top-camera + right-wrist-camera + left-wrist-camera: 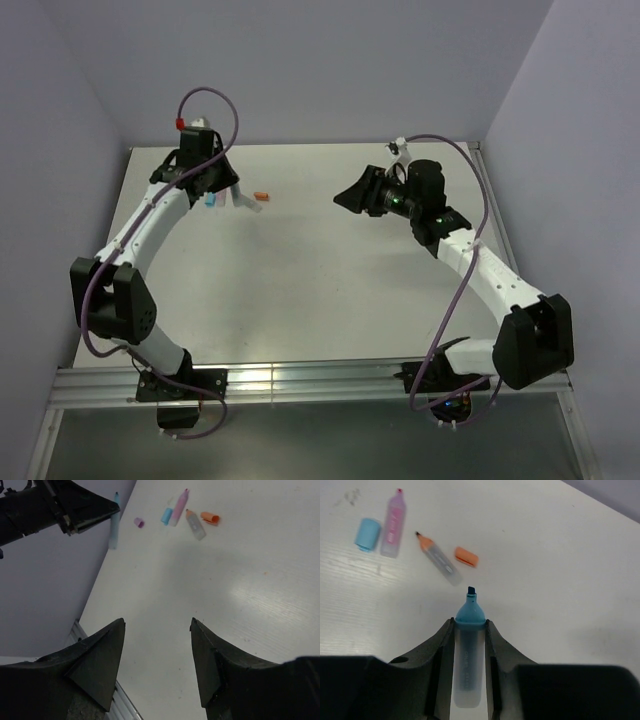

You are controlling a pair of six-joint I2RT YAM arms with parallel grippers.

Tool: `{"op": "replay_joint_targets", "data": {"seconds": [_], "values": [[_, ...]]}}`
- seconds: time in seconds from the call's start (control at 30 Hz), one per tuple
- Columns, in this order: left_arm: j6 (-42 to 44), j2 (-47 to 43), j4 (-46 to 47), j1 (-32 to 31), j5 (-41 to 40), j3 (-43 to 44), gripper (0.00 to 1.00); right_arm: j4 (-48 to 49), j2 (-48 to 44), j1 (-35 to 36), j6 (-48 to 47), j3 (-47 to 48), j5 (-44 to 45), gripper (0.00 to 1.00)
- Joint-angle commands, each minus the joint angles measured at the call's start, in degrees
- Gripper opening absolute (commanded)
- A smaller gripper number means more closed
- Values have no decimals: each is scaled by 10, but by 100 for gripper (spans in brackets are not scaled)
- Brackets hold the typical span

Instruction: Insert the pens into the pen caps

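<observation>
Since the left gripper [469, 623] already clamps the blue pen [468, 665] by its barrel, chisel tip pointing out ahead of the fingers, the step in hand is probably mating that pen with the blue cap [368, 534]. That cap lies on its side on the table [330, 290], just beside the pink pen [393, 525]. Pushing the tip at it there would likely only shove it along. A better course is for the other arm to lift the cap by its closed end, leaving the mouth free, and for the two to meet in the air on one axis, pressed straight home. The pick should come from the cap's outer side, so the pink pen is not knocked. Further right lie the orange pen [439, 560] and, near it, the orange cap [466, 557]. The pink cap [139, 523] sits apart on the cluster's other side.

On the left, the arm reaches to the far left part of the table, elbow bent, wrist pitched down, the gripper hovering over the cluster. On the right, the arm stretches forward and inward with its wrist turned leftward. The right gripper [157, 650] is raised, well apart from the pens, its jaws wide with nothing between them.
</observation>
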Motion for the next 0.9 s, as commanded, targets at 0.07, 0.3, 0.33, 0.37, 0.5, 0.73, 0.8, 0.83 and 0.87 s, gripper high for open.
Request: {"op": "replay_joint_targets", "data": {"seconds": [0.07, 0.3, 0.33, 0.37, 0.5, 0.73, 0.8, 0.83, 0.87], "values": [[-34, -73, 19, -75, 2, -22, 0, 82, 35, 28, 19, 37, -29, 64], [-84, -98, 29, -138, -36, -42, 0, 170, 66, 70, 59, 21, -11, 64], [-88, -98, 28, -152, -42, -42, 0, 179, 68, 80, 65, 21, -4, 64], [-93, -94, 27, -156, -47, -41, 0, 185, 73, 85, 65, 25, 3, 64], [-114, -91, 34, -175, -62, -41, 0, 176, 91, 113, 57, 43, 33, 65], [-137, -81, 33, -197, -75, -20, 0, 190, 120, 139, 65, 51, 72, 64], [-139, -79, 31, -205, -79, -13, 0, 194, 131, 144, 66, 56, 76, 63], [-140, -75, 28, -208, -84, -10, 0, 191, 134, 146, 65, 60, 77, 63], [-141, -73, 27, -210, -85, -9, 0, 188, 140, 147, 65, 67, 80, 63]]}}
